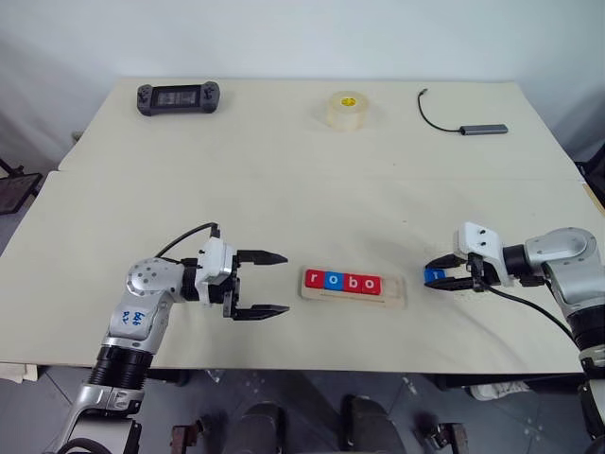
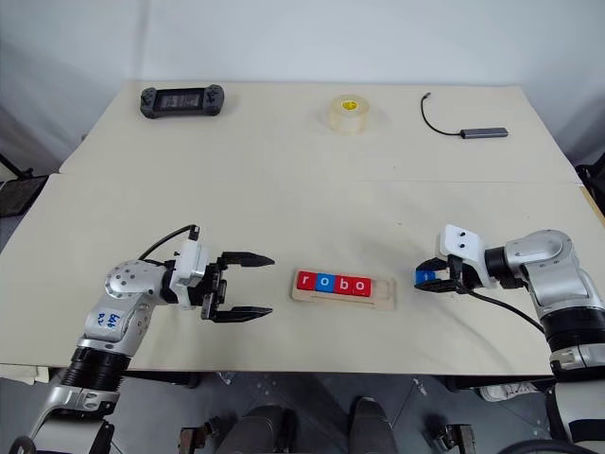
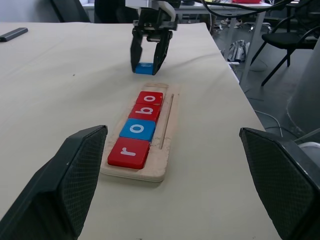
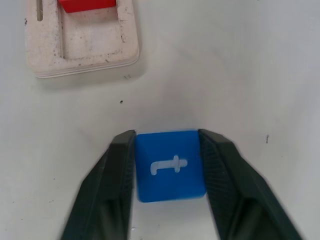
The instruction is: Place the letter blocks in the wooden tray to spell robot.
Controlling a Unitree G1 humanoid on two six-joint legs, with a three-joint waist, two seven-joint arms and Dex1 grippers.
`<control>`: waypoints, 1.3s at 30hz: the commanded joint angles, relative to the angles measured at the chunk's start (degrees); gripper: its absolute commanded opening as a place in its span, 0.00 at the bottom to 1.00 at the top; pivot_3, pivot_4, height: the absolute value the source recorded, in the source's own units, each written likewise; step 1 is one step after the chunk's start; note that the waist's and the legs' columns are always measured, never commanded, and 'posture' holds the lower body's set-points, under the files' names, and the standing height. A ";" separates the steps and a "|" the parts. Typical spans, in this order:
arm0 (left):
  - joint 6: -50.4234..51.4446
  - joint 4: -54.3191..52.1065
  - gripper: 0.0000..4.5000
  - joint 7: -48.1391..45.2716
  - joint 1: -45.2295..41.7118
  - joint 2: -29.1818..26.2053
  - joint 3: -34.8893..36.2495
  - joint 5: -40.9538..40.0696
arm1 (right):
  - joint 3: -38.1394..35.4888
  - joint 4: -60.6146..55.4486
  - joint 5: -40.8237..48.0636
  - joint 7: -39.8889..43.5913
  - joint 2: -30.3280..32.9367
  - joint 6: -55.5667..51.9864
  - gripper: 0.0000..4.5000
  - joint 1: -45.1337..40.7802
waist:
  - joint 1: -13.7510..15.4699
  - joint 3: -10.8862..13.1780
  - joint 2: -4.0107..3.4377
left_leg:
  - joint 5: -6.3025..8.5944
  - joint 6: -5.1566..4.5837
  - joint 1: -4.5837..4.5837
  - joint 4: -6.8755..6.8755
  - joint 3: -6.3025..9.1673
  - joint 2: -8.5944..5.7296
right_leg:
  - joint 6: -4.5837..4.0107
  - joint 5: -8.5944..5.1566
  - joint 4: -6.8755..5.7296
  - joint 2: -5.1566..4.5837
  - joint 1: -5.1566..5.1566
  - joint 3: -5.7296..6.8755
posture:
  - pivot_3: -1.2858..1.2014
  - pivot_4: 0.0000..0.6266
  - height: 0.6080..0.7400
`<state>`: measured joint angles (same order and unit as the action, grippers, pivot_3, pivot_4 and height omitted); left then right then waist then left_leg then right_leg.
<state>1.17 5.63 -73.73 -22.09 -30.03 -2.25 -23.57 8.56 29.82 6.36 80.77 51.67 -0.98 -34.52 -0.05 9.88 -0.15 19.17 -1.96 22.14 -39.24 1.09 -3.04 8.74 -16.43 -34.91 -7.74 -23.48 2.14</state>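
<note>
The wooden tray (image 1: 393, 288) lies near the table's front edge. It holds a red r (image 1: 316, 280), a blue o (image 1: 332, 281), a red b (image 1: 351, 283) and a red o (image 1: 370, 284) in a row; its right end is bare. The blue t block (image 4: 170, 165) lies flat on the table just right of the tray. My right gripper (image 1: 431, 276) is shut on it, one finger against each side. My left gripper (image 1: 285, 282) stands open and holds nothing, pointing at the tray's left end from a short way off.
At the table's far side lie a black handheld console (image 1: 179, 96), a roll of tape (image 1: 347, 110) and a cable with a grey hub (image 1: 484, 129). A seam crosses the table's middle.
</note>
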 commanded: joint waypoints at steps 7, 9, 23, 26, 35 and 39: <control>-0.96 -1.20 1.00 0.85 0.14 0.19 0.51 -0.46 | -2.32 -7.64 2.58 0.46 0.89 -5.00 0.32 -0.99 | -0.02 0.00 0.00 | 0.00 0.00 0.00 0.00 -0.01 0.00 | 0.00 0.00 -0.01 -0.01 -0.01 0.00 | 0.52 0.24 1.00; -1.03 -1.24 1.00 1.02 0.30 0.30 0.44 -0.41 | -2.48 -13.95 4.69 0.82 1.05 -11.00 0.32 -0.79 | -0.01 0.01 -0.03 | 0.00 0.01 0.02 0.00 -0.01 0.00 | 0.00 0.00 -0.03 -0.02 -0.06 0.00 | 0.52 0.24 1.00; -0.69 -3.05 1.00 3.03 2.11 1.35 -0.16 -0.35 | 1.47 -32.27 5.35 -6.33 -2.76 -24.76 0.32 3.99 | 0.49 0.01 -0.02 | 0.03 0.04 0.04 0.00 0.04 -0.06 | -0.01 0.00 -0.03 -0.08 -0.06 0.02 | 0.52 0.24 1.00; -0.63 -3.28 1.00 3.27 2.27 1.25 -0.10 -0.43 | 1.76 -31.69 5.28 -6.71 -3.27 -24.22 0.32 3.98 | 0.19 0.01 -0.02 | 0.02 0.04 0.04 0.00 0.04 -0.06 | -0.01 0.00 -0.05 -0.07 -0.07 0.03 | 0.52 0.24 1.00; -0.52 -3.71 1.00 3.72 2.63 1.00 0.24 -0.40 | 2.41 -30.17 5.32 -5.67 -3.00 -23.61 0.32 4.39 | 0.10 0.01 -0.02 | 0.02 0.04 0.04 0.00 0.04 -0.05 | -0.01 0.00 -0.05 -0.06 -0.06 0.03 | 0.52 0.24 1.00; -0.62 -3.64 1.00 3.85 2.53 1.00 0.27 -0.41 | 2.52 -29.88 5.23 -6.13 -3.53 -24.36 0.61 4.55 | 0.11 0.01 -0.02 | 0.02 0.04 0.04 0.00 0.04 -0.05 | -0.01 0.00 -0.05 -0.06 -0.06 0.03 | 0.52 0.24 1.00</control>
<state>0.76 3.39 -70.08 -19.70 -28.80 -2.37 -23.51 11.05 0.39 11.34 74.66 48.33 -25.08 -30.26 0.05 9.90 -0.17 19.20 -1.92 22.18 -39.23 1.13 -3.10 8.73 -16.43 -34.96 -7.80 -23.54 2.18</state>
